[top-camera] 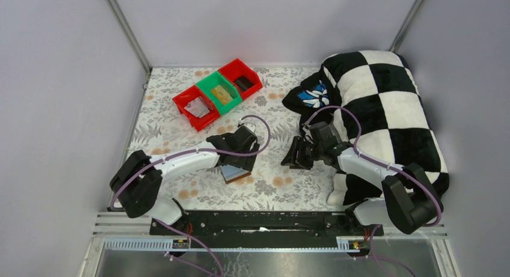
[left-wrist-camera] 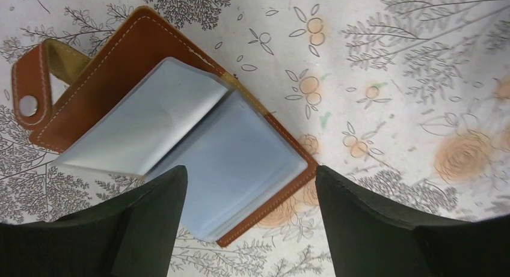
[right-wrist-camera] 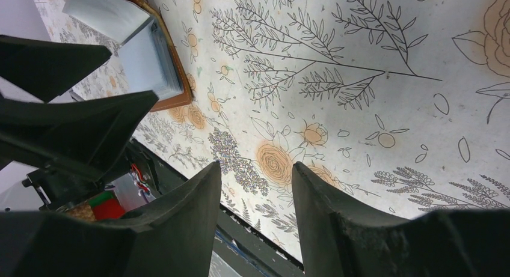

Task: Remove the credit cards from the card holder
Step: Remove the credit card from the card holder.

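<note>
The card holder (left-wrist-camera: 126, 54) lies open on the floral cloth, tan-brown outside, with a snap strap at its left. Grey pocket leaves (left-wrist-camera: 240, 163) fill it, and one leaf (left-wrist-camera: 144, 121) stands lifted. I cannot tell separate credit cards from the grey leaves. My left gripper (left-wrist-camera: 249, 169) is open and empty, its jaws straddling the holder's near corner just above it. In the top view it (top-camera: 239, 161) hovers over the holder (top-camera: 236, 173). My right gripper (right-wrist-camera: 255, 166) is open and empty above bare cloth, to the right of the holder (right-wrist-camera: 153, 66); in the top view it (top-camera: 294, 157) sits mid-table.
Three joined bins stand at the back left: red (top-camera: 195, 107), green (top-camera: 219, 92), red (top-camera: 243, 79), each holding small items. A black-and-white checkered cushion (top-camera: 385, 109) fills the right side, with a dark cloth with a blue-white print (top-camera: 313, 95) against it. The right arm rests beside the cushion.
</note>
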Controlling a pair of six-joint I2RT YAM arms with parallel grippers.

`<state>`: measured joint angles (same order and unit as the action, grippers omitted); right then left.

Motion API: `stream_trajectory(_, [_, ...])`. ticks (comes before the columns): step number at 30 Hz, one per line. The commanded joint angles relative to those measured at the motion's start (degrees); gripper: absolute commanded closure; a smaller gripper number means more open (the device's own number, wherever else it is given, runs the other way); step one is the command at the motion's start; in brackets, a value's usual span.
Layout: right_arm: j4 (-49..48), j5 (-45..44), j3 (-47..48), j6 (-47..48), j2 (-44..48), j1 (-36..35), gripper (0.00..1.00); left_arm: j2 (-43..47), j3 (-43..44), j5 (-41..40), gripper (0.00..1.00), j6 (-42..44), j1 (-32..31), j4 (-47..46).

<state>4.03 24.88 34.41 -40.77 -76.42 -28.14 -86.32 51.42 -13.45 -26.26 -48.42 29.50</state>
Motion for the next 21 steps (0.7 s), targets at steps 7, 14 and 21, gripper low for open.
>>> stream_trajectory(7, [-1.3, 0.3, -1.0, 0.1, 0.9, 0.4, 0.46, 1.9, 0.7, 3.0, 0.15, 7.6, -0.3, 4.3])
stream_trajectory(14, [-1.3, 0.5, -1.0, 0.1, 1.2, 0.3, 0.46, -3.9, 3.2, 1.5, 0.2, 8.4, -0.6, 6.0])
stream_trajectory(21, [-1.3, 0.4, -1.1, 0.3, 1.5, 0.4, 0.46, -7.5, 3.3, -0.4, 0.27, 6.3, -0.6, 4.4])
